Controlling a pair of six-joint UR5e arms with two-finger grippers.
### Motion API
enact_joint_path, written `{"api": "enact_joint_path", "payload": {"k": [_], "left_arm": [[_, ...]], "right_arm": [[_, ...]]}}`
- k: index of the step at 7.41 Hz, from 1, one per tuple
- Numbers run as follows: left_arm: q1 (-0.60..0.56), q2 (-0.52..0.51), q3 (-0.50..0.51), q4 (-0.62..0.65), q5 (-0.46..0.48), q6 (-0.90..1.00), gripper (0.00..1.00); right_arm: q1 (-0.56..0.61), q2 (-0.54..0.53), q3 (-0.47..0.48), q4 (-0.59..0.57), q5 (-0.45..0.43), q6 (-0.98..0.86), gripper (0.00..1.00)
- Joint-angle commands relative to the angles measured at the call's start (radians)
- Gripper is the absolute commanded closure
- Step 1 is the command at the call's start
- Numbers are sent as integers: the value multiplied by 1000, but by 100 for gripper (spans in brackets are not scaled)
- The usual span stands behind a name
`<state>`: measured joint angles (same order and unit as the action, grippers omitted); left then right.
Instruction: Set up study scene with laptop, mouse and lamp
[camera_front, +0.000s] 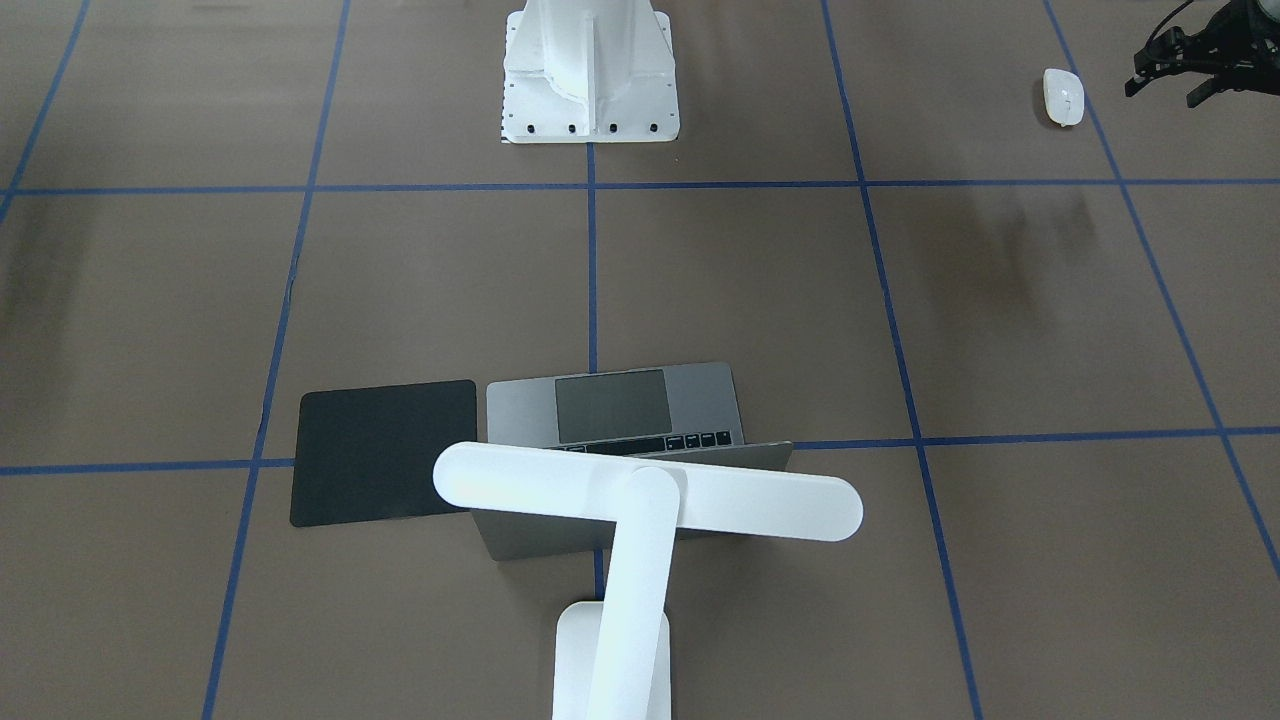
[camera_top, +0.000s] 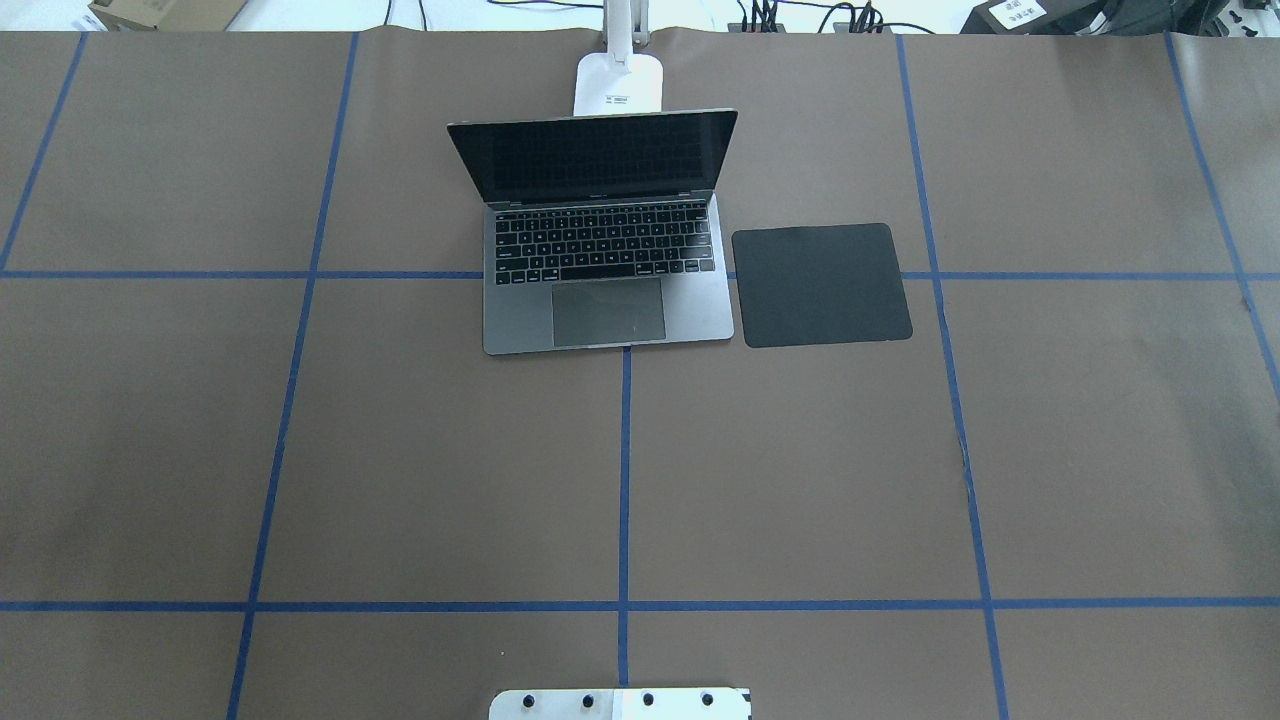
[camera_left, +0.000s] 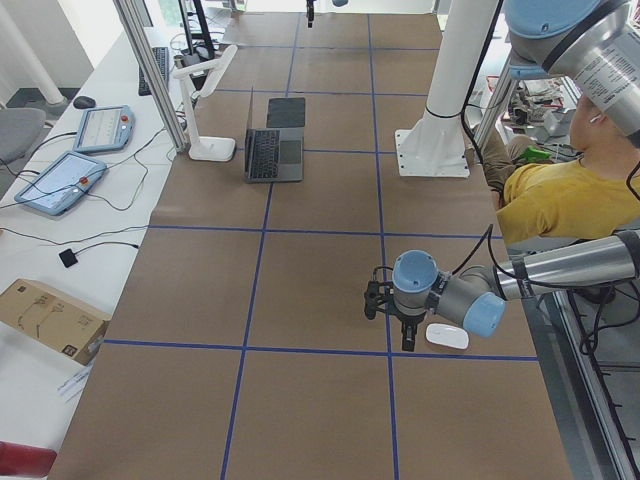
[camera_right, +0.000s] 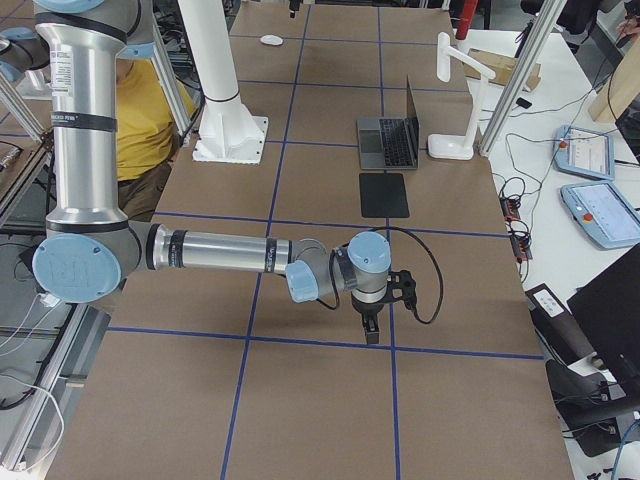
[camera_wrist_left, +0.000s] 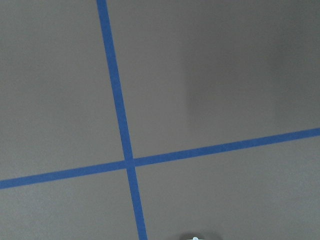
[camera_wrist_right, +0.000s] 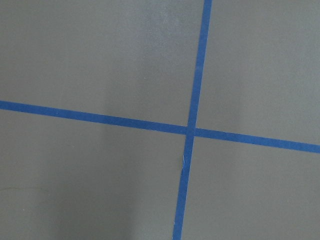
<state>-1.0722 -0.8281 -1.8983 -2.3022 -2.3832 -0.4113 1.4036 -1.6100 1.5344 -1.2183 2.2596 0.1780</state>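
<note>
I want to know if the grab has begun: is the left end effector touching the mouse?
Apart. The front-facing view shows a strip of bare table between the left end effector and the mouse, which lies by itself.

I can read no text from here; the lamp carries a small printed label on its base, too fine to make out; just in front of the lamp, the laptop shows key legends and a line of print under its screen, both illegible; lettering on the right arm is blurred.
</note>
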Motion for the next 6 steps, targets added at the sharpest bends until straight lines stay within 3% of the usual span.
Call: {"api": "enact_joint_path", "payload": {"k": [1,6], "left_arm": [[73,24,2,-13,12,-32,0],[325,23,2,-32,70,-188,0]], "right_arm": [[0,-4,1,2,0,0,0],[0,-7,3,2,1,0,0]]}}
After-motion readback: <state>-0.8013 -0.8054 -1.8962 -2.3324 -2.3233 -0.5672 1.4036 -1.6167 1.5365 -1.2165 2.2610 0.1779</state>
